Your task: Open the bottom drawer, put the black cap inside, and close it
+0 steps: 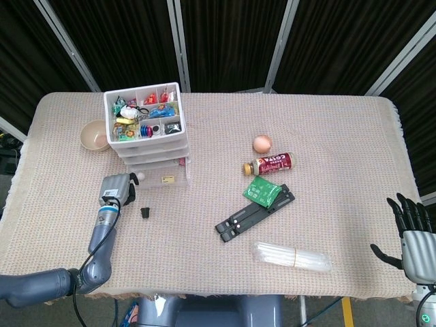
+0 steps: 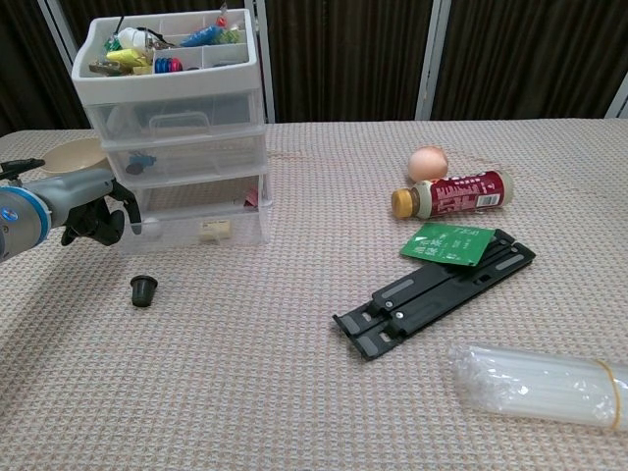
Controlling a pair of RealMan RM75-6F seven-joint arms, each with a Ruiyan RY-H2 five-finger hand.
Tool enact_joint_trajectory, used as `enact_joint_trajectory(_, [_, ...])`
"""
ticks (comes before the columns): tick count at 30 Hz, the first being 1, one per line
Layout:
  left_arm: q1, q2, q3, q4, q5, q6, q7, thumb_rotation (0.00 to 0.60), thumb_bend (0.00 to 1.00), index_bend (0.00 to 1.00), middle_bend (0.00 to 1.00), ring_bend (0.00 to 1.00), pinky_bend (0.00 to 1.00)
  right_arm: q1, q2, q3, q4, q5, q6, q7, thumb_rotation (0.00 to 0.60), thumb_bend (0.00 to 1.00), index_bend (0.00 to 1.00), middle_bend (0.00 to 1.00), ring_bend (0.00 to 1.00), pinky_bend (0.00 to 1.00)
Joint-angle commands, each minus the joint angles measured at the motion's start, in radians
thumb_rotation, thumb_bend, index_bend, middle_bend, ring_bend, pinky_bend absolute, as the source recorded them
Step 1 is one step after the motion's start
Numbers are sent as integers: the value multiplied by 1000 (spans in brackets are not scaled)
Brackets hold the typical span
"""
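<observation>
Hooking the bottom drawer (image 2: 196, 231), left hand (image 2: 83, 211) fingers (image 2: 120, 195) curl at its corner.

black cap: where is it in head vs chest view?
Head view: black cap lies on the table left of centre, just right of the left robot hand.
Chest view: black cap lies at lower left, on the cloth.
Shared landmark: the pulled-out bottom drawer, just beyond the cap.

Even, bright overhead light on the tabletop (image 1: 204, 272); shadows short and soft; both views sharp, backdrop dark.
</observation>
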Motion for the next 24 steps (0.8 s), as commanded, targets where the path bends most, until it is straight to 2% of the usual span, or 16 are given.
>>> enact_joint_trajectory(1, [13,23,14,-43,13,2,-9,600,805,441,943,864,724,0,0,0,1,0,1,0,600,65,85,0,0,0])
enact_joint_trajectory(9, [47,75,58,-138,61,13,-29,600,804,426,943,864,724,0,0,0,-3,0,0,-1,600,65,85,0,0,0])
enact_joint_trajectory(11, [56,86,72,-157,79,16,-36,600,803,359,942,864,724,-1,0,-1,-4,-1,1,-3,600,66,85,0,0,0])
enact_joint_trajectory(13, [64,94,83,-171,104,20,-47,600,778,238,938,863,723,-1,0,-1,-5,-2,2,-5,600,66,85,0,0,0])
enact_joint_trajectory(15, [68,100,94,-173,128,24,-51,600,661,126,930,856,721,-1,-1,-1,-6,-2,2,-6,600,65,85,0,0,0])
enact_joint_trajectory(18, [68,103,105,-164,159,31,-48,600,479,67,917,843,717,-1,-1,-1,-7,-3,3,-8,600,65,85,0,0,0])
enact_joint_trajectory(21, [70,106,114,-157,202,40,-52,600,286,49,894,822,712,-2,-1,-1,-6,-3,4,-10,600,65,85,0,0,0])
enact_joint_trajectory(24, [73,117,129,-161,269,53,-59,600,209,58,884,811,708,-2,-1,-1,-6,-1,2,-10,600,66,85,0,0,0])
